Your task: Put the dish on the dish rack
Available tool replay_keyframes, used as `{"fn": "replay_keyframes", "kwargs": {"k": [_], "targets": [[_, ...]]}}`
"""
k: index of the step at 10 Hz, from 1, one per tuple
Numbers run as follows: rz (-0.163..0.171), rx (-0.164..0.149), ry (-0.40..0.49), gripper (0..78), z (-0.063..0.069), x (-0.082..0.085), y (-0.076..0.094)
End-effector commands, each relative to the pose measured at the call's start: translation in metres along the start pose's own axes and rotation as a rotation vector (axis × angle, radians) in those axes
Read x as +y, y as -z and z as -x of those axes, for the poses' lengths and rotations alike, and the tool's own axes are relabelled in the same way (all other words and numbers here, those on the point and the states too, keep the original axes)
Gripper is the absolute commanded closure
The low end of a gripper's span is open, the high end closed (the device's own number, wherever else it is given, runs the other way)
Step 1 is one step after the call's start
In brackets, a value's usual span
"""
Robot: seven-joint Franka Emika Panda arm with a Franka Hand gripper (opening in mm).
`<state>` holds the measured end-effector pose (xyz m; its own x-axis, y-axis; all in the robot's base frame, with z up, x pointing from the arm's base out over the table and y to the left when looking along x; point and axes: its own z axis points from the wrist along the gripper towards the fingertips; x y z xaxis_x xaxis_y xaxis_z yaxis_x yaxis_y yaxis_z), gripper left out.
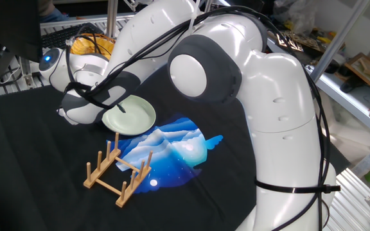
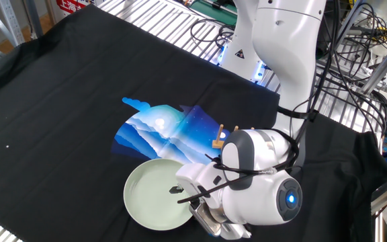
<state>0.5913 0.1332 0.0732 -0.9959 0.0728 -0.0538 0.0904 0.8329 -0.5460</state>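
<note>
Pale-green dish (image 2: 154, 193) under the claw (image 2: 180, 190), whose state I cannot tell; a shallow rim pinch could slip

Black cloth table (image 2: 59, 87): dish (image 2: 154, 193), dish rack (image 1: 117, 169) (wooden), blue print (image 1: 175, 146).
</note>
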Motion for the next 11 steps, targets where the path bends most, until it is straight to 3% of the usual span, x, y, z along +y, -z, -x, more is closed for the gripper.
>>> {"fn": "replay_keyframes", "kwargs": {"k": [1,7,8,11], "targets": [[-0.004,0.001,-0.006,0.1,-0.0011,-0.0003,-0.0011],[-0.006,-0.001,-0.003,0.1,-0.0057,-0.0020,-0.0016],[-0.008,-0.003,0.000,76.5,-0.0059,-0.0018,-0.0019],[-0.008,-0.003,0.000,76.5,-0.0059,-0.0018,-0.0019]]}}
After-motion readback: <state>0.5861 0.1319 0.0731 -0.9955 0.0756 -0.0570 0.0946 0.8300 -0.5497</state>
